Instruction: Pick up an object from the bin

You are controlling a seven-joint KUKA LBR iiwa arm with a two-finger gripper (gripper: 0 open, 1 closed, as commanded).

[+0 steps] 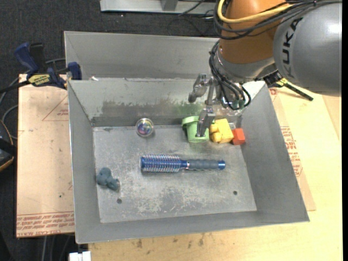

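Our gripper (204,121) hangs low near the bin's (163,200) back wall, right of middle, at the seam between a green piece (190,131) and a yellow block (219,130); one of them, we judge, is the pick. Released or clenched, we cannot tell: the wrist (228,86) covers it, and part of both things.

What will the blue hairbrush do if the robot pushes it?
The blue hairbrush looks like stiff plastic, so it would probably slide whole rather than bend. Its round bristled head might let it roll. Long and thin, it would likely spin if pushed near one end.
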